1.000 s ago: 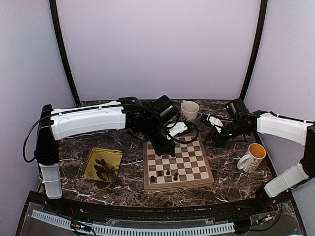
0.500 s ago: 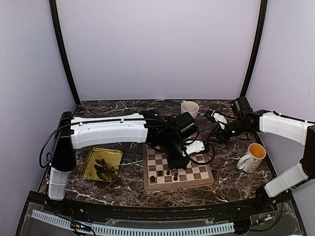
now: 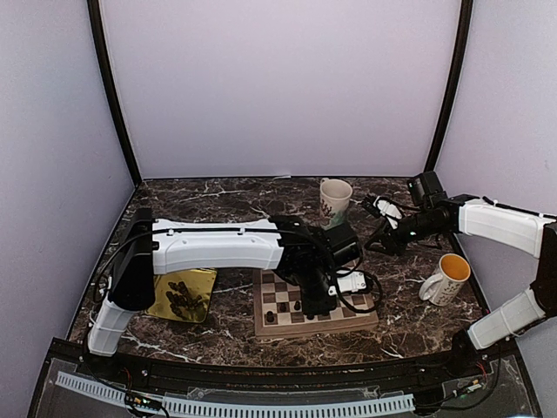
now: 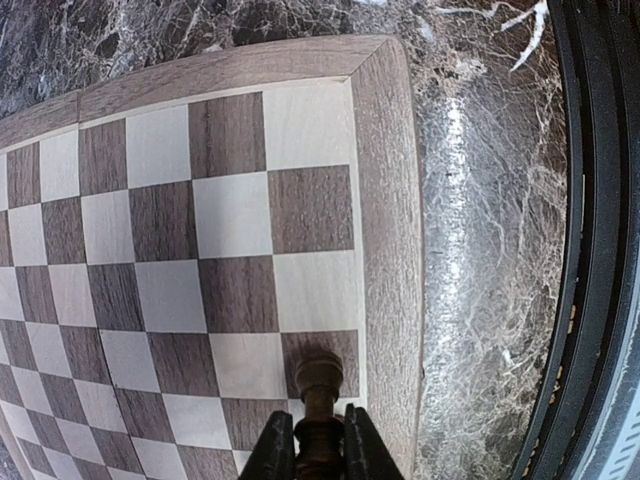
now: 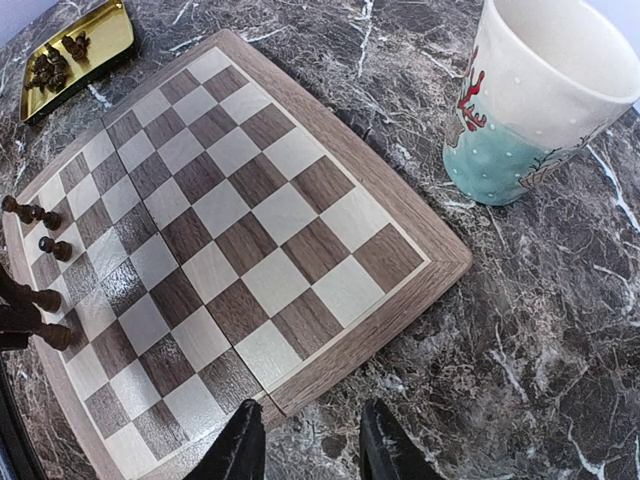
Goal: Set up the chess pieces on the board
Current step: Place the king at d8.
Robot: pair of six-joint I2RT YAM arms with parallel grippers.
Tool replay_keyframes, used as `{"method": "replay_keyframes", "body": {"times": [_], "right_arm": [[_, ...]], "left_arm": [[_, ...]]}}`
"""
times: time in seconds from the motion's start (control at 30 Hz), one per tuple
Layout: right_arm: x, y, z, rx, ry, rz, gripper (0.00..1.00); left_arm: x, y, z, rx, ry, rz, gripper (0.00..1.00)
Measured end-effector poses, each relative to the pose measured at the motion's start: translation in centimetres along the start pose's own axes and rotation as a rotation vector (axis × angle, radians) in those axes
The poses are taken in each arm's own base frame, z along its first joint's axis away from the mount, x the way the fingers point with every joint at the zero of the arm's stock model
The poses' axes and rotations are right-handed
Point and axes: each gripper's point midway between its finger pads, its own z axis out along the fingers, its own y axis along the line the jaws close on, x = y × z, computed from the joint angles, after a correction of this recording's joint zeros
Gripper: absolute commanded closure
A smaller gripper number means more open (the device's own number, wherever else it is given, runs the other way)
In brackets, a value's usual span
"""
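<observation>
The board (image 3: 359,301) lies at the table's middle, and a few dark chess pieces (image 3: 271,317) stand along its near left edge. My left gripper (image 3: 318,301) hangs over the near right part of the board (image 4: 385,200), shut on a dark chess piece (image 4: 318,378) whose base is over a dark square in the row by the rim. My right gripper (image 3: 380,237) hovers off the board's far right corner, open and empty. In the right wrist view its fingertips (image 5: 240,445) frame the edge of the board (image 5: 400,300), with standing chess pieces (image 5: 48,246) at the far side.
A gold tray (image 3: 209,277) left of the board holds several loose pieces (image 3: 181,298); the tray (image 5: 100,40) also shows in the right wrist view. A patterned white mug (image 3: 335,198) (image 5: 530,100) stands behind the board. A yellow-lined mug (image 3: 446,279) stands at the right.
My left arm has swung from the board's far edge toward its near right corner, carrying the piece. The right gripper has hardly moved.
</observation>
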Motion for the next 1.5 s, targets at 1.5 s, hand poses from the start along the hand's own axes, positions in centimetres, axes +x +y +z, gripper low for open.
{"method": "replay_keyframes", "body": {"times": [1.5], "right_arm": [[0.0, 0.4, 0.2, -0.025, -0.004, -0.015, 0.67]], "left_arm": [[0.5, -0.4, 1.6, 0.006, 0.036, 0.015, 0.83]]}}
